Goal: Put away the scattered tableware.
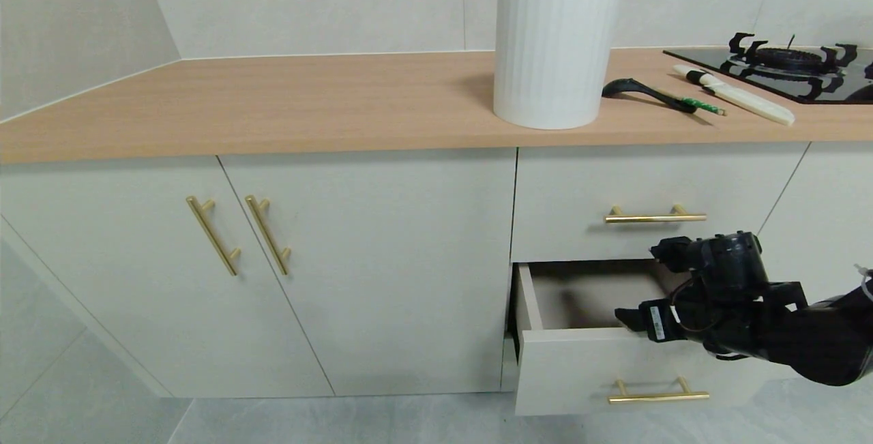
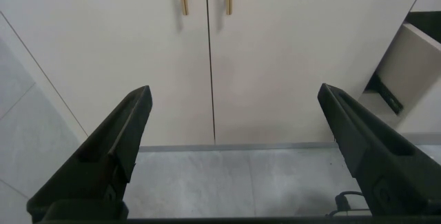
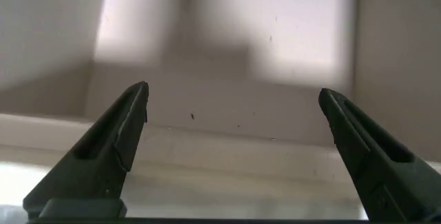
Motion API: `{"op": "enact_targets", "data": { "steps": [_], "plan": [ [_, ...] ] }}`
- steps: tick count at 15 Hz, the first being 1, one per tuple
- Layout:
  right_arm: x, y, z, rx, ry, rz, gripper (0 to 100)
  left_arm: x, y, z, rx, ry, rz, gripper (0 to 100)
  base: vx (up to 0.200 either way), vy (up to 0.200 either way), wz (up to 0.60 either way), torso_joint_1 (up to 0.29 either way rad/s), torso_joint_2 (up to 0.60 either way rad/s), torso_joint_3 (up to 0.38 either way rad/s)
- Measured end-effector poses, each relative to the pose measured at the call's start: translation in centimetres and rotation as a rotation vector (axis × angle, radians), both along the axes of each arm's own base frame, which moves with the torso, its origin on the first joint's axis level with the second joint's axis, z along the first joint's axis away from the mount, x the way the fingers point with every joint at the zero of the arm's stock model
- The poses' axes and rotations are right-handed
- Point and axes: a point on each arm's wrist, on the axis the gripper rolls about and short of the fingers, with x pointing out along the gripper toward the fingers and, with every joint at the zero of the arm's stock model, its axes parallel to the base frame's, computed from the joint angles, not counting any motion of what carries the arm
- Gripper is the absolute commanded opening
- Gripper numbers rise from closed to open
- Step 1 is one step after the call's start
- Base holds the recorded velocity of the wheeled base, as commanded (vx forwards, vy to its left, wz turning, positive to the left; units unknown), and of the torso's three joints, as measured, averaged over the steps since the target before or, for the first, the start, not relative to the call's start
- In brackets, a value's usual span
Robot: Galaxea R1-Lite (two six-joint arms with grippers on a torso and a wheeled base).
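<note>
Up on the countertop (image 1: 307,96), near its front edge, the tableware is laid close together: a black ladle (image 1: 641,91), green chopsticks (image 1: 702,104) and a white-bladed knife (image 1: 740,94), between a tall white cylinder (image 1: 556,35) and the hob (image 1: 791,69). Below, the lower drawer (image 1: 580,362) is pulled out, and the right gripper (image 3: 233,92) is held wide open and empty at its front edge. The left gripper (image 2: 233,93), likewise spread and empty, is faced toward closed cabinet doors (image 2: 275,58).
</note>
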Motion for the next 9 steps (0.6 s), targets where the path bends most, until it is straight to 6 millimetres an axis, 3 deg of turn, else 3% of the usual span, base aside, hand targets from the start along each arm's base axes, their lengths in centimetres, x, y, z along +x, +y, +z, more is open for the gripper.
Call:
{"op": "enact_targets", "data": {
  "steps": [9],
  "plan": [
    [-2.1, -0.4, 2.2, -0.016, 0.198, 0.035, 100, 0.0, 0.0, 0.0, 0.0, 0.0, 0.0, 100, 0.0, 0.0, 0.0, 0.0, 0.0, 0.0]
  ]
}}
